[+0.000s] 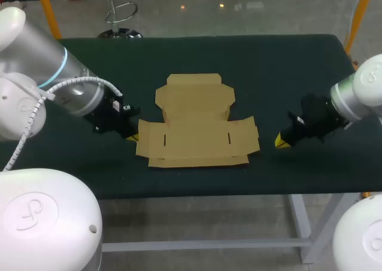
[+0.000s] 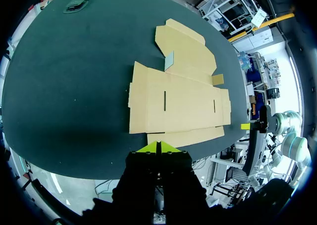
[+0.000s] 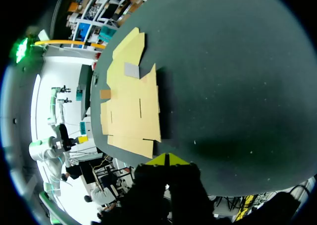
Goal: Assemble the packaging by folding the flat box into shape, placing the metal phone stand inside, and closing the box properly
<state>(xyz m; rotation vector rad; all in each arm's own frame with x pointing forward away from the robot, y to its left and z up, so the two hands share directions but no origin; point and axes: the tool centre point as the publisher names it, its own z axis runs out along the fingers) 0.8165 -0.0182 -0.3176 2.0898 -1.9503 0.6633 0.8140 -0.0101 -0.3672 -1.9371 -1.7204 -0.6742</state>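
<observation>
Head view: the flat box lies spread open on the dark desk. I judge that folding has not yet begun, so shaping the box, loading it and closing it are all left. The left pincer sits just beside the box's left edge. The right pincer is near its right edge but apart. No phone stand shows here.

Left wrist view: the tips meet, closed on nothing, just short of the box. Well beyond the box lies a small dark object, possibly the stand; I cannot tell.

Right wrist view: the tips are likewise pressed together and empty, with the box ahead. A grey patch on the box shows in both wrist views, not from above.
</observation>
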